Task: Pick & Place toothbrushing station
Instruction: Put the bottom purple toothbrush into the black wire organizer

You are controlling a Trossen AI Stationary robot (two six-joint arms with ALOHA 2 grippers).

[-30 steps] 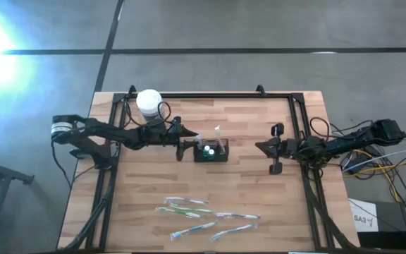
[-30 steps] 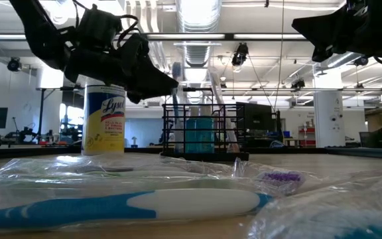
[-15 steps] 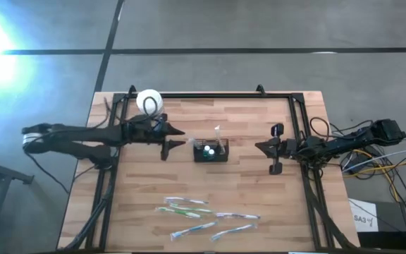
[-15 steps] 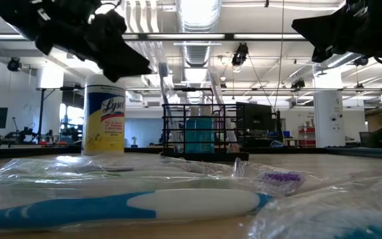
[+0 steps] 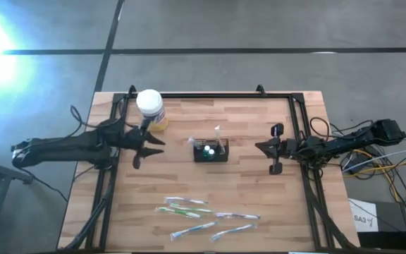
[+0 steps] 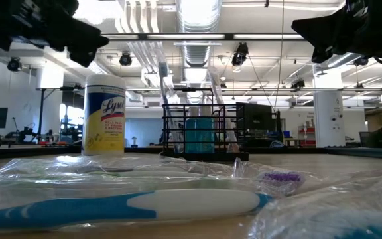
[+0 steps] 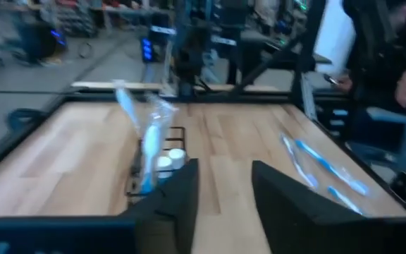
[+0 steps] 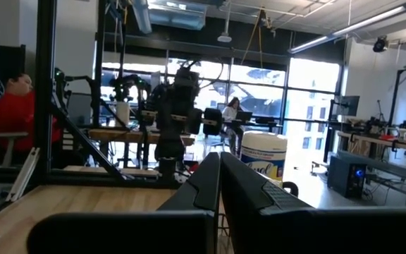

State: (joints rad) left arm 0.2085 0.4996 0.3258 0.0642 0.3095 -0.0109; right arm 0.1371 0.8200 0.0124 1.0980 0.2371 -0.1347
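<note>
Caddy alone at mid-desk, both hands clear.

The toothbrushing station [image 5: 211, 151] sits mid-desk [image 5: 259, 204]. Left hand [image 5: 149, 146], partly open and empty, hangs near the white-lidded jar [image 5: 150, 104]; right hand [image 5: 273, 149] waits closed and empty. Approach the caddy squarely, minding the upright brushes inside; wrapped toothbrushes [image 5: 203, 215] lie well apart.

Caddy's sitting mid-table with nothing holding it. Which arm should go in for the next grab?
Probably the left. The left gripper is open, empty and faces the caddy across bare wood. The right gripper is shut at the table's right side.
</note>
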